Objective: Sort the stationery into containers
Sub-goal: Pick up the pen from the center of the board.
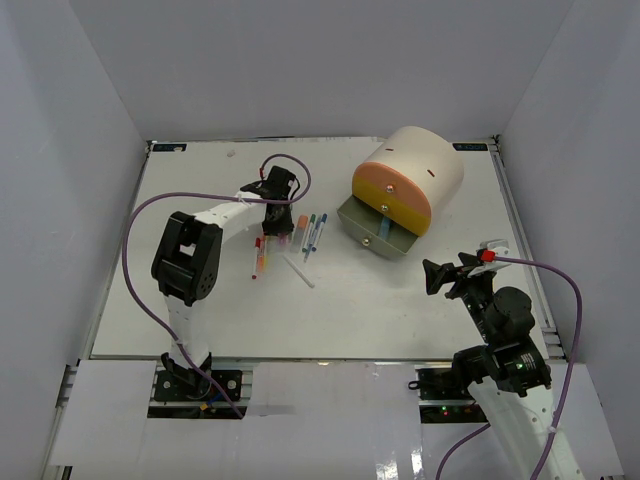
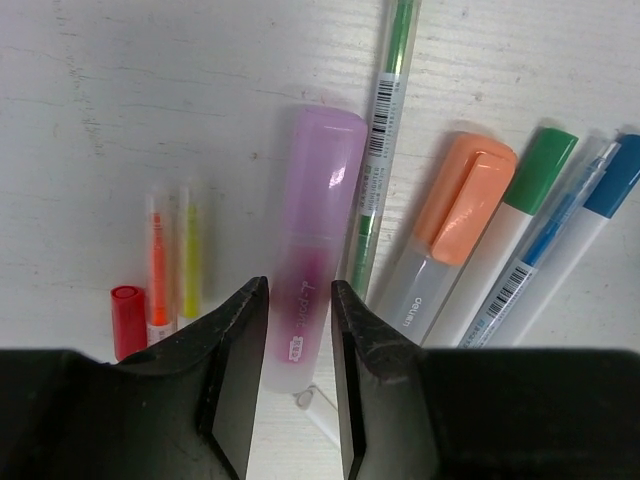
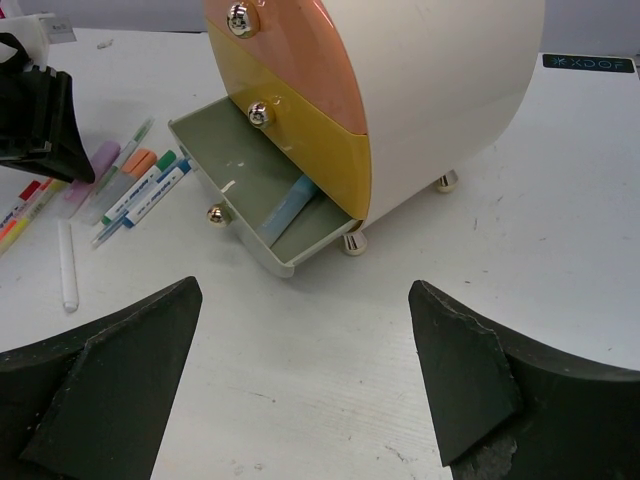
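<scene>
the purple marker (image 2: 305, 250) lies flat on the table (image 1: 200, 330), in a loose row of pens at about 10 o'clock from the table's middle. the left gripper (image 2: 298, 290) stands over its near end with one jaw tight along each long side. that suits a pinch across the narrow body, but whether the jaws already press it cannot be told.

room is tight here. a thin green pen (image 2: 385, 120) runs just beside the marker at 3 o'clock, and an orange-capped highlighter (image 2: 465, 200) lies beyond that. a straight lift looks safer than a drag. at 9 o'clock the orange stick (image 2: 157, 260), yellow stick (image 2: 190, 260) and red cap (image 2: 127, 320) sit a little apart.

the organiser (image 1: 425, 160) rests at 2 o'clock from the pile. its grey drawer (image 3: 240, 170) is pulled out toward 7 o'clock and holds a blue piece (image 3: 290, 205). bare table lies between pile and drawer.

the right gripper (image 3: 300, 300) hangs at 4 o'clock, jaws wide apart and holding nothing, clear of that path.
</scene>
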Tool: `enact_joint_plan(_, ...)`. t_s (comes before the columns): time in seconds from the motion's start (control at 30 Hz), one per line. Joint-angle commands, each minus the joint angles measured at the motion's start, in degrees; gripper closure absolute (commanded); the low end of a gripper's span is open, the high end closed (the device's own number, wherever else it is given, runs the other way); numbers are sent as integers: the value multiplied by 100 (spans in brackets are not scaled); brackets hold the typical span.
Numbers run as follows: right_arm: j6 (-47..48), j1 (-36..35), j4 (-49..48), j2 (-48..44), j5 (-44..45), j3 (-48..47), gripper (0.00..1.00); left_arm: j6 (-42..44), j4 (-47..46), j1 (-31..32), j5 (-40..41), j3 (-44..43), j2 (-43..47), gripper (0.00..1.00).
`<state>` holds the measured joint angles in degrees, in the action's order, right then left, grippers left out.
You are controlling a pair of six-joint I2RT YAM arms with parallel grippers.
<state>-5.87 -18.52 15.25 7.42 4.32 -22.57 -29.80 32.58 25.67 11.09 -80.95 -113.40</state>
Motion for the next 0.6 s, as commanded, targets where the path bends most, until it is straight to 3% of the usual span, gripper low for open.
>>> enact_joint_plan(0.0, -55, -37, -259, -92, -10, 16, 9, 9, 38, -18, -55, -105, -120, 58)
enact_joint_plan(0.3, -46, -28, -259, -101, 8, 24, 9, 1, 47, -18, -11, -141, -252, 54)
enact_joint_plan(0.47, -55, -28, -259, -118, 8, 24, 9, -8, 91, -18, 16, -150, -121, 62)
enact_joint_plan(0.57, -55, -37, -268, -136, 8, 24, 9, -34, 108, -18, 16, -150, 46, 71)
